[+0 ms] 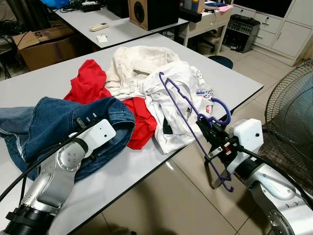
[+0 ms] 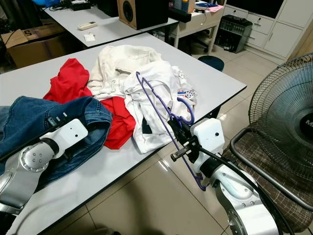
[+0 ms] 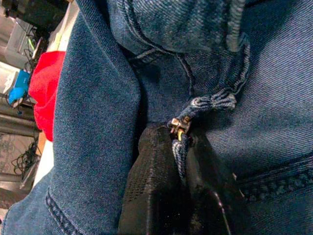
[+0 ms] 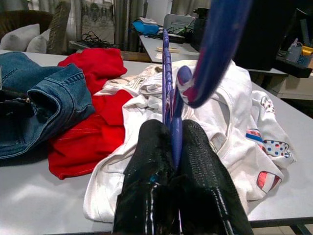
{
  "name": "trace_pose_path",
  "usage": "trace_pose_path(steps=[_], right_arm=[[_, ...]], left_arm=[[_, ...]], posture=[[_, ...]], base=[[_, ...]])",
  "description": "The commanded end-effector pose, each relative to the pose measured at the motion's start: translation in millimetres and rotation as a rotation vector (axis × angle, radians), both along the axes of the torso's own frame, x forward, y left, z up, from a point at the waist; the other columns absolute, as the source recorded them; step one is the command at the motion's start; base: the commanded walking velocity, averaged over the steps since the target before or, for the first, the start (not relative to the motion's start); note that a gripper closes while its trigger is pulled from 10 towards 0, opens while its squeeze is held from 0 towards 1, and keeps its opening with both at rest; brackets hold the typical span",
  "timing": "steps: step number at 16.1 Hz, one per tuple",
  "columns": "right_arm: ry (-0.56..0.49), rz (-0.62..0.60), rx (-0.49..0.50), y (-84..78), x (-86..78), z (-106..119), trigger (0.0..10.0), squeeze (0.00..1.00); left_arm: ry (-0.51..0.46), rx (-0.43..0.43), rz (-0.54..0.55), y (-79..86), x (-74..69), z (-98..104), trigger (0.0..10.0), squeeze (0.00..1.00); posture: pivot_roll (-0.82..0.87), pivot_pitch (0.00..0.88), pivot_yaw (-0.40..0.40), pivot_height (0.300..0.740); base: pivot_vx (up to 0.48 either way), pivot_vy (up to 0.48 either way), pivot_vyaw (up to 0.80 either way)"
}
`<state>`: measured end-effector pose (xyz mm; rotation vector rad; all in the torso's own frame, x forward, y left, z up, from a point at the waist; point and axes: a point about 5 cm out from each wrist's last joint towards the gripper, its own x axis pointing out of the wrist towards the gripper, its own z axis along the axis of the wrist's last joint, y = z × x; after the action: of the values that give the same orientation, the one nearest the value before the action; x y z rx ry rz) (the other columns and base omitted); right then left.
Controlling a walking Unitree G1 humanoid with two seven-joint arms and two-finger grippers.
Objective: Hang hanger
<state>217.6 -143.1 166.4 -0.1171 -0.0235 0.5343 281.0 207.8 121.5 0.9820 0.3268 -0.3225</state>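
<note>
The purple hanger (image 1: 188, 117) is held up off the table (image 1: 132, 166), clamped in the right gripper (image 1: 211, 131) near its neck, just below the curled hook. In the right wrist view the two black fingers (image 4: 195, 161) press together on the thin purple bar, so this claw is closed on the hanger. The hanger is tilted: its upper end reaches over the white shirt (image 1: 176, 105), and its lower end hangs past the table's near edge, over the tiled floor (image 1: 166, 205).

The white shirt lies crumpled on the table right behind the hanger, with small red and blue printed patches on its side nearest the fan. A cream garment (image 1: 134, 66) lies just beyond the shirt, touching it. A red garment (image 1: 93, 83) sits beside both, and part of it runs under the shirt's edge toward the near side of the table.

Next to the red garment lies a pair of blue jeans (image 1: 44, 125). The left gripper (image 3: 178, 161) is buried in them; the left wrist view shows its fingers closed on a fold of denim by a zipper pull.

Off the end of the table nearest the hanger stands a fan (image 1: 291, 117).
</note>
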Motion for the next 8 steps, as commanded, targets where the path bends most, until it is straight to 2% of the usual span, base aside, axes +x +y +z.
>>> trace_pose_path(steps=[1, 2, 3, 4, 6, 7, 8], right_arm=[[-0.021, -0.02, -0.011, -3.2, 0.7, 3, 10.0, 0.0], [-0.023, -0.022, -0.011, -4.2, 0.4, 3, 10.0, 0.0], [-0.024, -0.029, -0.001, -5.4, 0.4, 4, 10.0, 0.0], [-0.019, -0.043, 0.033, -6.5, 1.1, 5, 10.0, 0.0], [-0.012, -0.051, 0.041, -6.4, 2.0, 4, 10.0, 0.0], [0.012, -0.072, 0.053, -4.0, 4.7, 2, 10.0, 0.0], [0.021, -0.082, 0.062, -1.6, 5.6, 1, 10.0, 0.0]], left_arm=[[-0.032, 0.0, 0.016, 6.2, 3.7, 9, 0.0, 0.0], [-0.053, -0.055, 0.014, 9.5, 4.6, 19, 0.0, 0.0], [-0.075, -0.255, 0.009, 5.4, 6.8, 32, 0.0, 0.0], [-0.134, -0.529, 0.008, -2.0, 9.5, 52, 0.0, 0.0], [-0.166, -0.656, -0.001, -6.5, 9.8, 63, 0.0, 0.0], [-0.165, -0.784, 0.003, -12.4, 7.0, 69, 2.2, 0.0], [-0.17, -0.813, 0.018, -13.7, 5.1, 68, 10.0, 0.0]], posture=[[-0.02, 0.0, 0.041, 0.74], [-0.02, 0.0, 0.036, 0.74], [-0.01, 0.0, 0.033, 0.74], [-0.01, 0.0, 0.031, 0.74], [-0.01, 0.0, 0.032, 0.74], [-0.01, 0.0, 0.035, 0.74], [-0.01, 0.0, 0.035, 0.74]], base=[[0.0, 0.0, 0.0], [0.0, 0.0, 0.0], [0.0, 0.0, 0.0], [0.0, 0.0, 0.0], [0.0, 0.0, 0.0], [0.0, 0.0, 0.0], [0.0, 0.0, 0.0]])
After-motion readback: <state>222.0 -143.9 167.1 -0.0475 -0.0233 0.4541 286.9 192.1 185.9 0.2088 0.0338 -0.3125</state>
